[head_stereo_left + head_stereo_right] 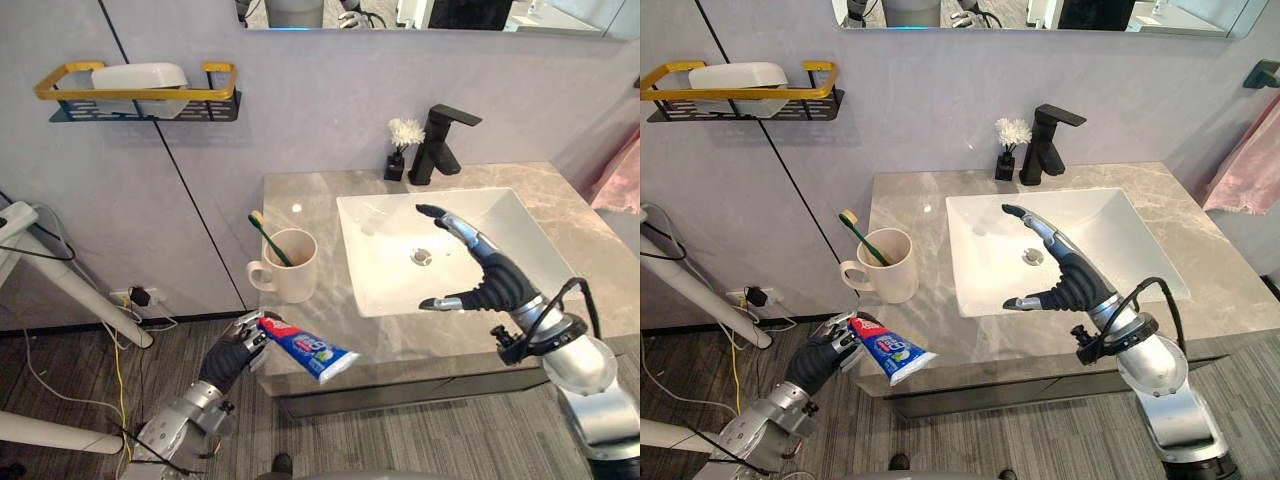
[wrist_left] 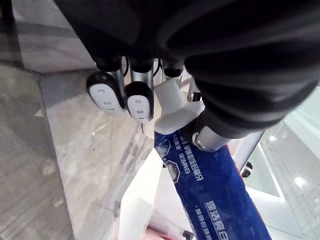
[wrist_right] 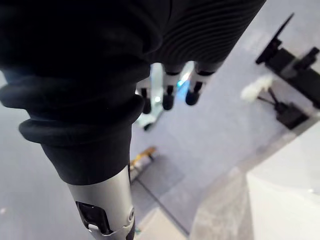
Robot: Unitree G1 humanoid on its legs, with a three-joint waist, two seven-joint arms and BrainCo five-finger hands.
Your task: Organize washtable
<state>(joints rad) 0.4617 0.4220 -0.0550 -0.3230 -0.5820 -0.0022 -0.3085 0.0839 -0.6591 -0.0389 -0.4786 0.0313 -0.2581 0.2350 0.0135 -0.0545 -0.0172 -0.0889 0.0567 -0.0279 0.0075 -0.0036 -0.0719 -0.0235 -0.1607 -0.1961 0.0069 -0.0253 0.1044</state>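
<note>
lower left, the left hand (image 1: 232, 358) pinched the toothpaste tube (image 1: 312, 350), which needed tipping upright over the mug (image 1: 288, 266); the right hand (image 1: 495, 282) hovered mid-right, fingers spread.

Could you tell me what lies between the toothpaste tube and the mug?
Bare marble countertop, as the left eye view shows; the left hand holds the toothpaste tube apart from the mug.

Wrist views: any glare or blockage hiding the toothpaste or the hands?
Left wrist view: no glare on the toothpaste, plainly gripped in the left hand, fingers curled. Right wrist view: the dark cover of the right hand blocks much, straight fingers show past it. Left eye view: one small bright spot on the counter.
</note>
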